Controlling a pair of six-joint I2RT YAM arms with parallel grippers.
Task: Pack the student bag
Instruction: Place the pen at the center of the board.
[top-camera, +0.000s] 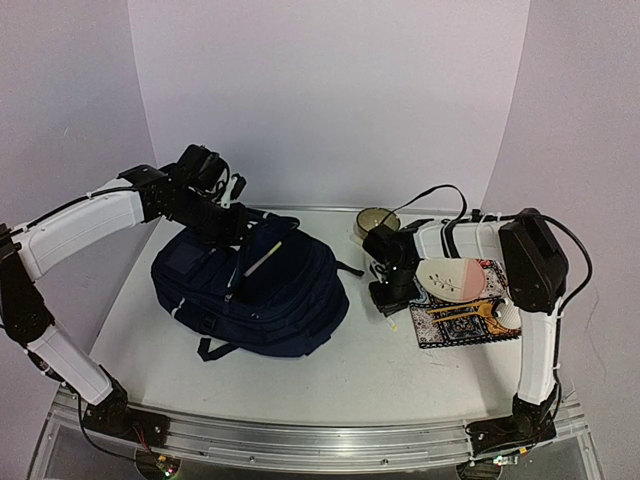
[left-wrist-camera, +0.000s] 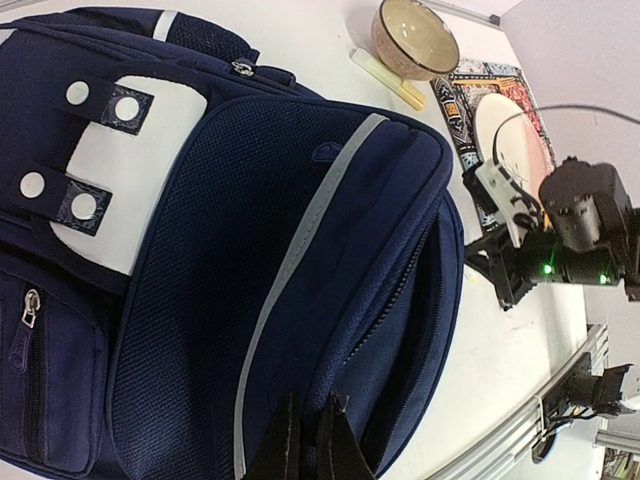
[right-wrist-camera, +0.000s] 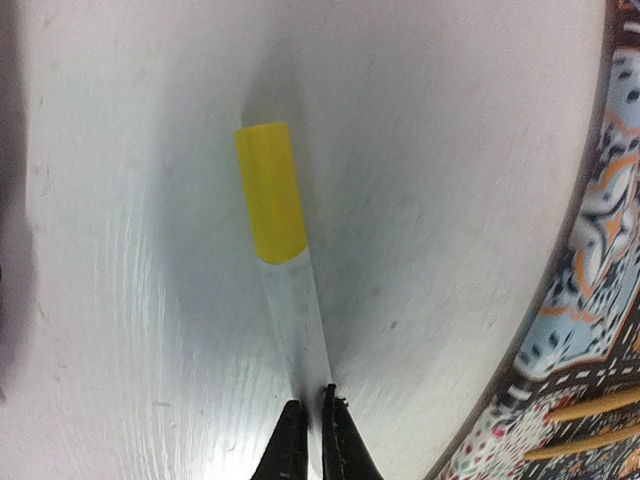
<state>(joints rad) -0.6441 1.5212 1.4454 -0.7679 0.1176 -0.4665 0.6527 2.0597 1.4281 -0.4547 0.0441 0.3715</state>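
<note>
The student bag (top-camera: 270, 300) (left-wrist-camera: 200, 250) lies flat at left centre, navy with grey stripes and a pale patch with buckle straps. Its main zip stands open in the left wrist view. My left gripper (top-camera: 232, 232) (left-wrist-camera: 310, 405) is shut on a fold of the bag's fabric beside that opening. To the right of the bag, my right gripper (top-camera: 392, 308) (right-wrist-camera: 312, 400) points down at the table. It is shut on the near end of a white marker with a yellow cap (right-wrist-camera: 272, 190), which is held just off the tabletop.
A beige bowl (top-camera: 375, 222) (left-wrist-camera: 415, 38) stands behind the right gripper, with a pale stick (left-wrist-camera: 385, 78) beside it. A patterned mat (top-camera: 465, 322) (right-wrist-camera: 590, 300) at right carries a pink-white plate (top-camera: 455, 278) and golden cutlery. Purple walls close in the table.
</note>
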